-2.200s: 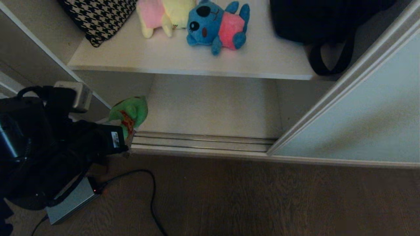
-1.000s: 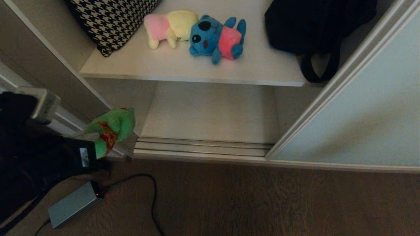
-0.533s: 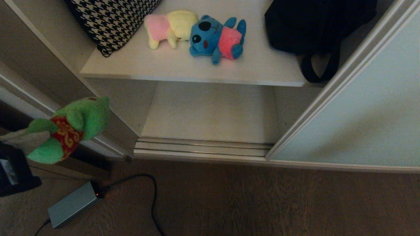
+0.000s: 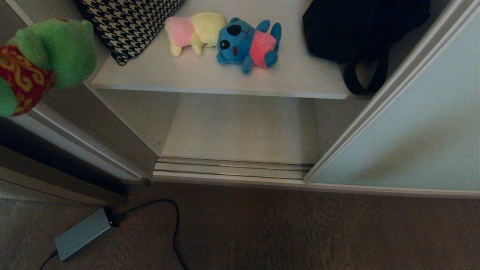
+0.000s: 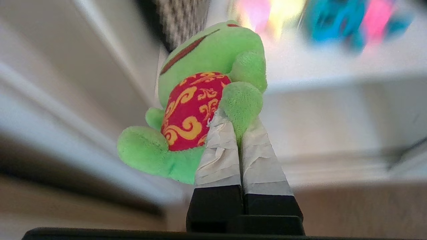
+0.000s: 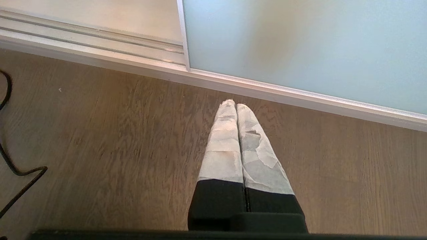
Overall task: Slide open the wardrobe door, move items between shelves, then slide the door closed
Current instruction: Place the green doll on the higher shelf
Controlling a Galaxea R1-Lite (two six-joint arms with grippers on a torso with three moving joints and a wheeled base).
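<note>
The sliding wardrobe door (image 4: pixel 412 131) stands slid open to the right, its frosted glass also showing in the upper right of the right wrist view (image 6: pixel 300 43). A blue plush (image 4: pixel 245 43) and a pale yellow plush (image 4: pixel 195 32) lie side by side on the upper shelf (image 4: pixel 187 77). The lower shelf (image 4: pixel 243 127) is bare. My left gripper (image 5: pixel 237 121) is shut on a limb of a green plush (image 5: pixel 206 66) with a red and yellow belly. It holds this green plush (image 4: pixel 56 52) in the air left of the upper shelf. My right gripper (image 6: pixel 235 105) is shut and empty above the floor, near the door's bottom rail.
A houndstooth cushion (image 4: pixel 127 22) leans at the upper shelf's left and a black bag (image 4: pixel 356 30) sits at its right. The door track (image 4: pixel 232 168) runs along the wardrobe's front. A grey box (image 4: pixel 84 234) with a black cable (image 4: pixel 172 225) lies on the wooden floor.
The green plush has risen in my left gripper from beside the lower shelf's left corner to the upper shelf's height. The left arm itself has left the head view.
</note>
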